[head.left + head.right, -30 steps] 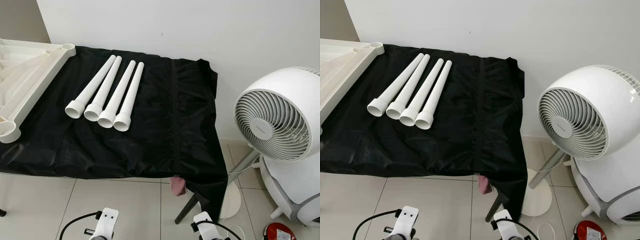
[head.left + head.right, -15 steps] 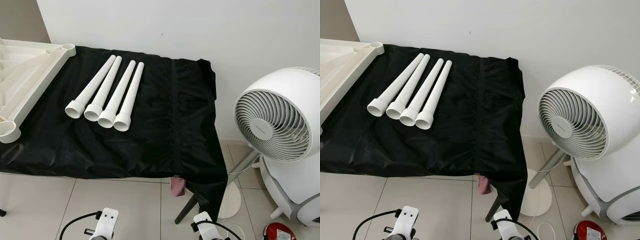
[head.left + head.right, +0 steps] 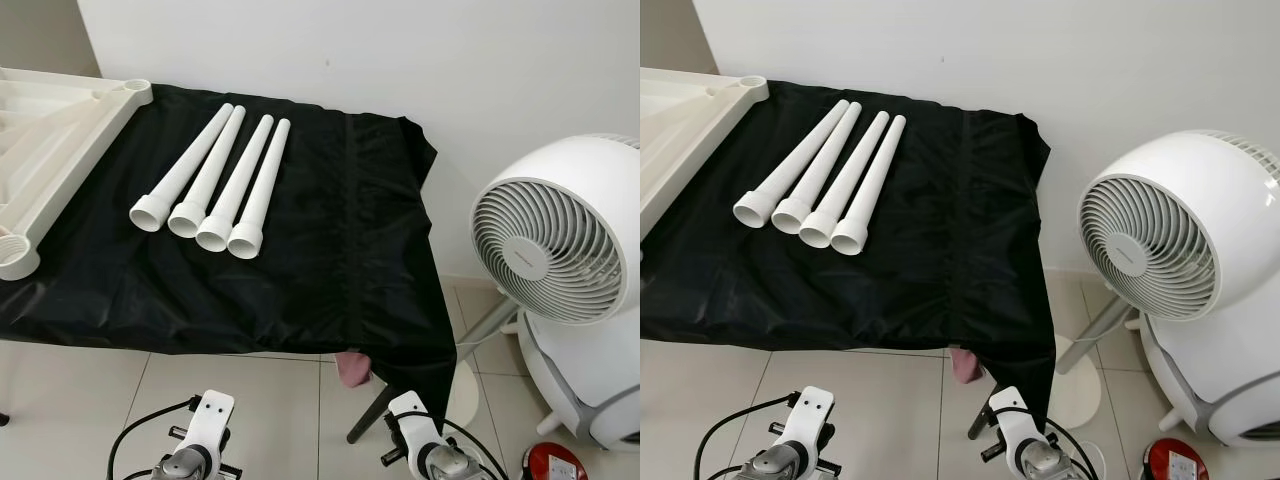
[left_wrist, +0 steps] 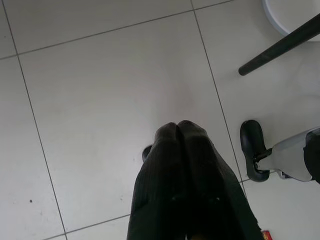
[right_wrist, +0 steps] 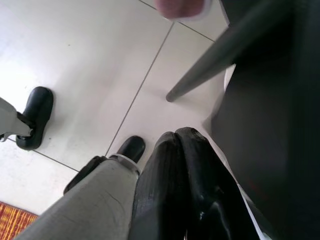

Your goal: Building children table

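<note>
Several white plastic table legs [image 3: 218,183] lie side by side on a black cloth [image 3: 330,250] covering a work table, wide ends toward me. The cream children's tabletop [image 3: 45,155] lies upside down at the left, a round leg socket [image 3: 14,256] at its near corner. Both arms hang low below the table's front edge. My left gripper [image 4: 177,126] is shut and empty, pointing down at the floor tiles. My right gripper [image 5: 175,135] is also shut and empty, close to the hanging cloth and a dark table leg [image 5: 220,57].
A large white fan [image 3: 560,250] on a stand is at the right, over a white rounded appliance [image 3: 590,380]. A pink item [image 3: 353,368] hangs under the cloth's front edge. White wall behind; pale tiled floor [image 3: 80,400] in front.
The camera has shifted slightly: the whole scene sits a little differently, and more of both wrists shows at the bottom edge. The legs and tabletop have not moved.
</note>
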### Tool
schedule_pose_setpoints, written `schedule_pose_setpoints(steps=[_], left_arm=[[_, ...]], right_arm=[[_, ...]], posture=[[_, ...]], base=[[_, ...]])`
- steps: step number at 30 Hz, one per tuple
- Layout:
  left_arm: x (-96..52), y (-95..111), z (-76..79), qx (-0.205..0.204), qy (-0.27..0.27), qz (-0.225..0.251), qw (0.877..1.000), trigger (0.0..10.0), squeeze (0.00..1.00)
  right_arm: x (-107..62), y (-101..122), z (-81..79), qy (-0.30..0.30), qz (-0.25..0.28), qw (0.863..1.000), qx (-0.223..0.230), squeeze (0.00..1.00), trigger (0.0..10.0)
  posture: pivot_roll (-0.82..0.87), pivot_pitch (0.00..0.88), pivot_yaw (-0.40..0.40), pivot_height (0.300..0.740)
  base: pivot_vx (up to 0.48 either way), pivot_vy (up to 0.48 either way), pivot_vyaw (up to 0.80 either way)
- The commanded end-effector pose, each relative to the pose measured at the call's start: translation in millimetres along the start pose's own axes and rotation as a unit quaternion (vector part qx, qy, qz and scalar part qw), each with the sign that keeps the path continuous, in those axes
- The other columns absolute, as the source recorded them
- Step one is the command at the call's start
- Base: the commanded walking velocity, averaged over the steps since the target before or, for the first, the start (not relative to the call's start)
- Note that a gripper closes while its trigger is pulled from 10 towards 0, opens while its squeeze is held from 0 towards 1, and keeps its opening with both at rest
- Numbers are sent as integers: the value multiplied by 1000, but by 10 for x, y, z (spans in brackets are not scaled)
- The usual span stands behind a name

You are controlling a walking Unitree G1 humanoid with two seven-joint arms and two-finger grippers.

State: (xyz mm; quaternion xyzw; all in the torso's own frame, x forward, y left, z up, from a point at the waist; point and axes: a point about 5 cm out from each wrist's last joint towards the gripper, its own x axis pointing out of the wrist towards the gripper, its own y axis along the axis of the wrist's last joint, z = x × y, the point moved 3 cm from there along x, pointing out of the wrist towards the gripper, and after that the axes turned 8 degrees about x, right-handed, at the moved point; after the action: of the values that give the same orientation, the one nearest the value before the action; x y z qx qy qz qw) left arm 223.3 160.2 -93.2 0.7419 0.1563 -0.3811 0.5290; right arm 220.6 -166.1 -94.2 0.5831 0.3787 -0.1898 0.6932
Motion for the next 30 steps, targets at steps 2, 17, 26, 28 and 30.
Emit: schedule_pose_setpoints(steps=[2, 17, 26, 28, 30], left_arm=[[3, -3, 62, 18, -13, 1, 1000, 10000, 0], [12, 26, -46, -25, 44, -1, 999, 10000, 0], [-22, -18, -148, -20, 61, 1, 998, 10000, 0], [-57, -111, -156, -17, 64, -6, 998, 10000, 0], [-69, -151, -157, -19, 64, -12, 998, 10000, 0]], right_arm=[[-21, -62, 18, -5, -4, 1000, 8, 0, 10000], [-54, -85, 130, -33, 14, 994, 106, 0, 10000], [-104, -197, 143, -25, 5, 997, 76, 0, 10000], [-115, -243, 123, -22, -2, 998, 60, 0, 10000], [-116, -245, 125, -22, -2, 998, 66, 0, 10000]], posture=[[8, 0, -58, 740], [-31, 0, -32, 740], [3, 140, -57, 740], [1, 141, -49, 740], [2, 139, -47, 740]], base=[[0, 0, 0], [0, 0, 0], [0, 0, 0], [0, 0, 0], [0, 0, 0]])
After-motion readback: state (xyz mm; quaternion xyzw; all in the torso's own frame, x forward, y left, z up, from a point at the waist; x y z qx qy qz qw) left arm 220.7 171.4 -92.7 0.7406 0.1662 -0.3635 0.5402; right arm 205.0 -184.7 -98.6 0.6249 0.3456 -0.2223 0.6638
